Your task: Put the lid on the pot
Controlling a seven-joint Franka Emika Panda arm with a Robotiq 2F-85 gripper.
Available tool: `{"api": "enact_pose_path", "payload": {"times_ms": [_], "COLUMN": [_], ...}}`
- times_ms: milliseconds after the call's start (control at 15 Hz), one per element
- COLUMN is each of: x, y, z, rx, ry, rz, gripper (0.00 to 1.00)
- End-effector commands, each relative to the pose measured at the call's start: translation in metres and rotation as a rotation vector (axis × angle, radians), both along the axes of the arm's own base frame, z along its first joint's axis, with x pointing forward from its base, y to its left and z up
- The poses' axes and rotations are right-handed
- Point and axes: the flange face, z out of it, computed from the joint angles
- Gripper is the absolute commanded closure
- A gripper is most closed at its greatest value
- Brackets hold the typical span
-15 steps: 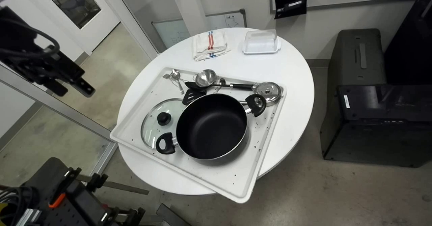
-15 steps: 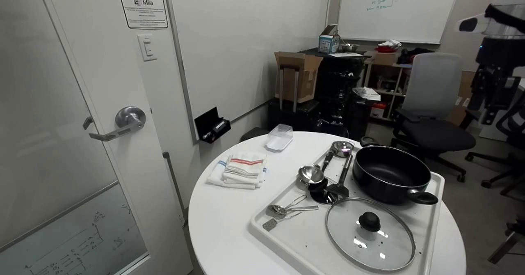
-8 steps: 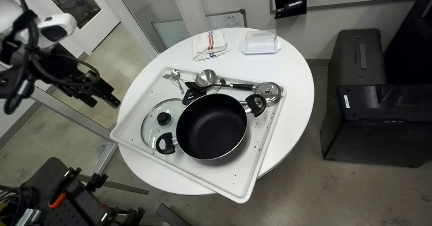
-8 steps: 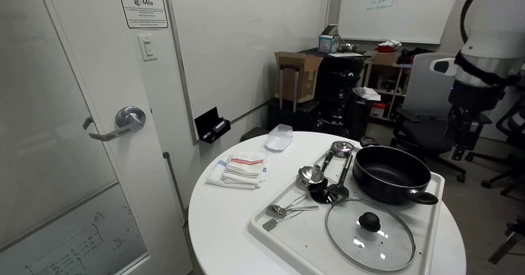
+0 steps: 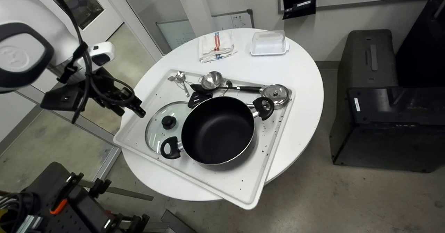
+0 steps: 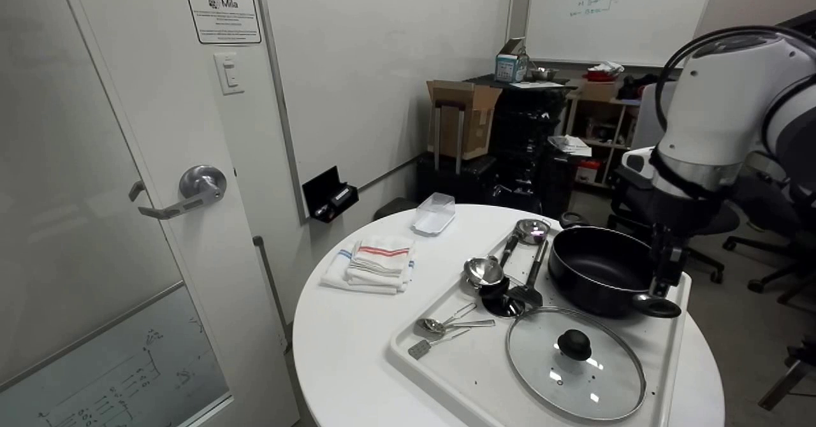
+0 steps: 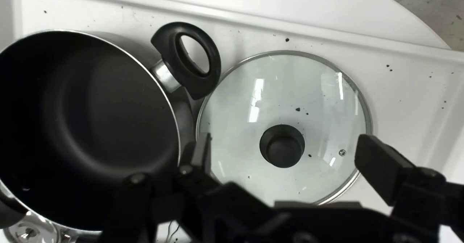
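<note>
The clear glass lid (image 5: 154,132) with its black knob lies flat on the white tray (image 5: 226,179), right beside the black pot (image 5: 218,132). Both exterior views show this, with the lid (image 6: 542,363) left of the pot in the first and in front of it in the second. The pot stands upright and uncovered; one loop handle reaches to the lid's edge. My gripper (image 5: 132,112) is above the tray by the lid's outer side. In the wrist view the gripper (image 7: 284,148) is open and empty, its fingers spread wide on either side of the knob (image 7: 282,147), still above the lid (image 7: 235,127).
Metal and black utensils (image 6: 484,273) and a small metal pot (image 5: 276,94) lie on the tray behind the black pot. Folded towels (image 5: 217,45) and a clear plastic box (image 5: 269,43) sit on the round white table (image 5: 299,76). The tray's corner overhangs the table edge.
My arm has moved in from the side toward the table and down, bringing the gripper from beyond the table to over the tray near the lid. The lid and pot have not moved.
</note>
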Motion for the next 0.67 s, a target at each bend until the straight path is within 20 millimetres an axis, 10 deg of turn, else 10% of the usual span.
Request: {"api": "enact_pose_path", "payload": {"times_ms": [0, 600], "x": [0.026, 0.067], "y": [0.015, 0.037], "z": [-0.038, -0.12], "rx": [-0.021, -0.059], "ry": [0.002, 0.048], "rz": [-0.008, 0.022], "gripper": [0.0, 0.0]}}
